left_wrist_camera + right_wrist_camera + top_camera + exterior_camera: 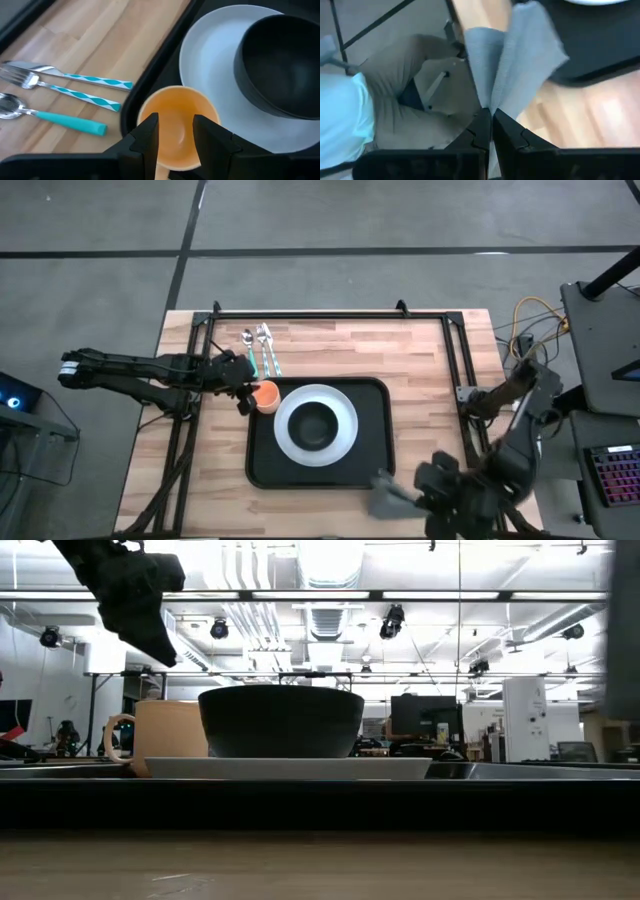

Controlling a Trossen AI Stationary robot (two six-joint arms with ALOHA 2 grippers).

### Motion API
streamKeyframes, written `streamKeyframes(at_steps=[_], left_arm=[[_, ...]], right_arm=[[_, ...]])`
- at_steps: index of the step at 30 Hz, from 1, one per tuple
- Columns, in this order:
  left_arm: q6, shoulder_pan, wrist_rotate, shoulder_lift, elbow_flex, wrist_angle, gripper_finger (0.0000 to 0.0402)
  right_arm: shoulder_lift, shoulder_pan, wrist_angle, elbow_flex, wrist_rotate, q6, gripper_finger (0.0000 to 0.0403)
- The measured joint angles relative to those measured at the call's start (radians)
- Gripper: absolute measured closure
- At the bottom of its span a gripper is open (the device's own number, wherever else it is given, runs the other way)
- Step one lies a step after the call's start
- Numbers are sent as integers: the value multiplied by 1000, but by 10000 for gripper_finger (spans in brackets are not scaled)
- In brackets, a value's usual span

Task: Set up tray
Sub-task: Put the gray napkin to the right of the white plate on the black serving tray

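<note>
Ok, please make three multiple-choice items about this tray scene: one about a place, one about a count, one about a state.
1. Where does the orange cup stand?
A. at the tray's corner beside the white plate
B. inside the black bowl
C. on the floor

2. How many pieces of cutlery lie on the wooden table?
A. one
B. three
C. six

3. What is the state of the right end effector?
A. wide open and empty
B. shut on the grey napkin
C. shut on a fork

Answers:
1 A: the high view shows the cup at the tray's corner next to the plate, under the left end effector.
2 B: the left wrist view shows a knife, a fork and a spoon.
3 B: the right wrist view shows the fingers pinching the cloth.
</note>
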Motion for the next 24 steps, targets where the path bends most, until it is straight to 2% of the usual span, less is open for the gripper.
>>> streamKeyframes(at_steps=[3,5,9,11,15,24], left_arm=[[-10,0,17,0,0,2,300],[-14,0,20,0,0,1,300],[-15,0,20,0,0,3,300],[-15,0,20,5,0,2,300],[-15,0,20,6,0,2,300],[-15,0,20,13,0,3,300]], right_arm=[[29,20,56,-20,-28,-15,395],[33,11,90,-49,-89,-47,395],[18,-63,162,-121,-189,-148,395],[-5,-113,252,-176,-251,-219,395],[-57,-205,340,-295,-319,-296,395],[-200,-427,321,-549,-351,-537,395]])
